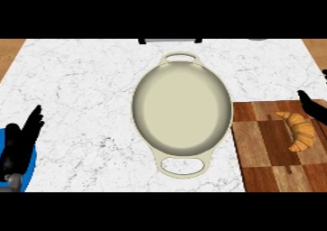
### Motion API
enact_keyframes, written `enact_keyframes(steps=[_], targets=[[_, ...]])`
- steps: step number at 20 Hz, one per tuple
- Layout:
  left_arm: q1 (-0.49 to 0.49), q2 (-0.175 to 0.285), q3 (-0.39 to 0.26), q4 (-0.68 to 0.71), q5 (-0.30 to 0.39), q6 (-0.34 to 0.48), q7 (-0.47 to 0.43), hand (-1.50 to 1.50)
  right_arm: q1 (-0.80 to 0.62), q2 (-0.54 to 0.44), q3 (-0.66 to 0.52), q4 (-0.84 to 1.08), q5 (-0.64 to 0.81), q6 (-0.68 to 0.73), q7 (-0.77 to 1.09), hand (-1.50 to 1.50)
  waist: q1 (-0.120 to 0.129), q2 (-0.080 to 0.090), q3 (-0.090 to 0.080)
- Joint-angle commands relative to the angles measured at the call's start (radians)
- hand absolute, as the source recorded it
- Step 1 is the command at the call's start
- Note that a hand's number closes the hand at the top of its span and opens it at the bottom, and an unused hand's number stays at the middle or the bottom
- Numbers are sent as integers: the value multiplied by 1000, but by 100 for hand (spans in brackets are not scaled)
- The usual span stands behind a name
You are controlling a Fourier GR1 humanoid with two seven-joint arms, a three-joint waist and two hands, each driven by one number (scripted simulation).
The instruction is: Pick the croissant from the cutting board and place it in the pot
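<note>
A golden croissant lies on the wooden cutting board at the right of the marble counter. A cream oval pot with two loop handles stands in the middle, with nothing inside. My right hand comes in from the right edge, just above and right of the croissant, fingers straight and open, not touching it as far as I can see. My left hand rests open at the lower left, fingers pointing up.
A blue plate lies under my left hand at the lower left edge. A dark object sits at the counter's far edge. Wooden floor shows beyond the counter's left and right sides.
</note>
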Motion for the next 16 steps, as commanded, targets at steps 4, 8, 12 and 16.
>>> enact_keyframes(steps=[4,8,12,16], targets=[[-95,53,-10,-64,-66,44,262,0,203,115,75,-141,216,-252,-14,-150,13,-10,-5],[-76,28,8,-23,-61,10,189,0,241,-34,124,-277,329,-97,294,-150,17,-8,-8],[-60,9,-11,-31,-89,42,189,0,277,-178,116,-357,409,59,533,-150,12,-10,-11],[-53,33,16,-26,-60,-14,159,0,236,-293,107,-422,345,302,724,-150,27,-7,-10]])
